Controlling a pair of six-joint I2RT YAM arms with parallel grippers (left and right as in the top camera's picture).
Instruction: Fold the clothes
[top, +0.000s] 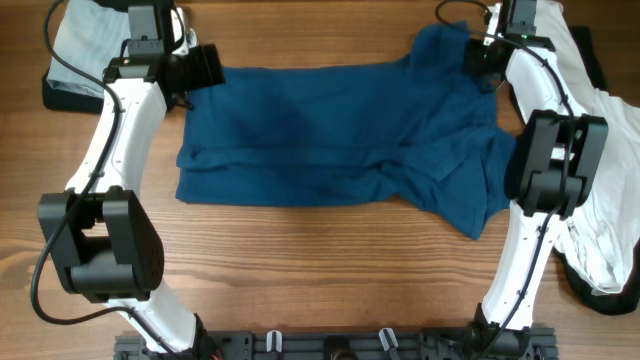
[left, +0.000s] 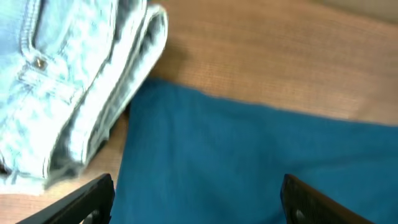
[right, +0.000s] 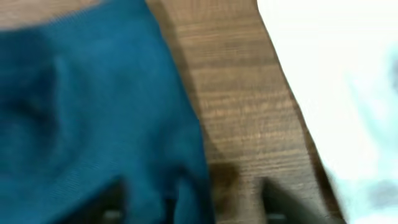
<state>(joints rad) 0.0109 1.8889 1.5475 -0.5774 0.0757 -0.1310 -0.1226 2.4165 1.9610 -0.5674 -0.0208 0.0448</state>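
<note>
The dark-blue shirt (top: 320, 130) lies spread across the middle of the wooden table, rumpled and partly folded over at its right side. My left gripper (top: 205, 68) is at the shirt's far left corner. In the left wrist view it (left: 199, 202) is open, with the blue fabric (left: 249, 162) between its fingers. My right gripper (top: 480, 58) is at the shirt's far right corner. The right wrist view is blurred. There the gripper (right: 196, 202) looks open, its fingers straddling the shirt's edge (right: 81, 112), one over fabric and one over bare wood.
A folded pale-blue denim piece (top: 85, 40) lies at the far left corner, close to the left gripper (left: 68, 81). A white garment lies along the right edge (right: 348, 81). Bare wood (top: 320, 270) runs along the front.
</note>
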